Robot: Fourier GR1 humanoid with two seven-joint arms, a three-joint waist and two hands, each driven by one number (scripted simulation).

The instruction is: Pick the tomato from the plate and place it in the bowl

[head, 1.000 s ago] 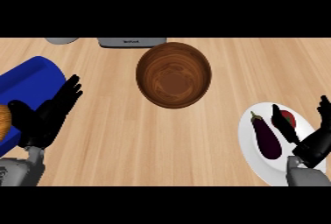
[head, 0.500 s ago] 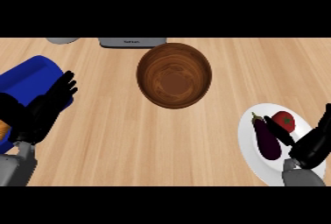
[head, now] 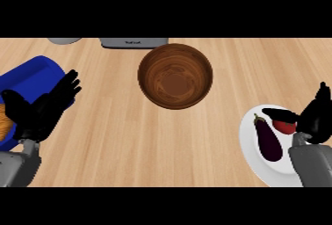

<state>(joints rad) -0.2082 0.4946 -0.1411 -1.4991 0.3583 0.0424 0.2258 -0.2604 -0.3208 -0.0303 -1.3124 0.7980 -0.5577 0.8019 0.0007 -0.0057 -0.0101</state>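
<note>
Tomato sitting on white plate beside eggplant, right hand hovering over it with fingers spread wide, wooden bowl lying well apart on desk, left hand resting open at left edge.

right hand open over tomato | plate | bowl apart

The right hand has moved up in the view, covering the upper part of the tomato
</note>
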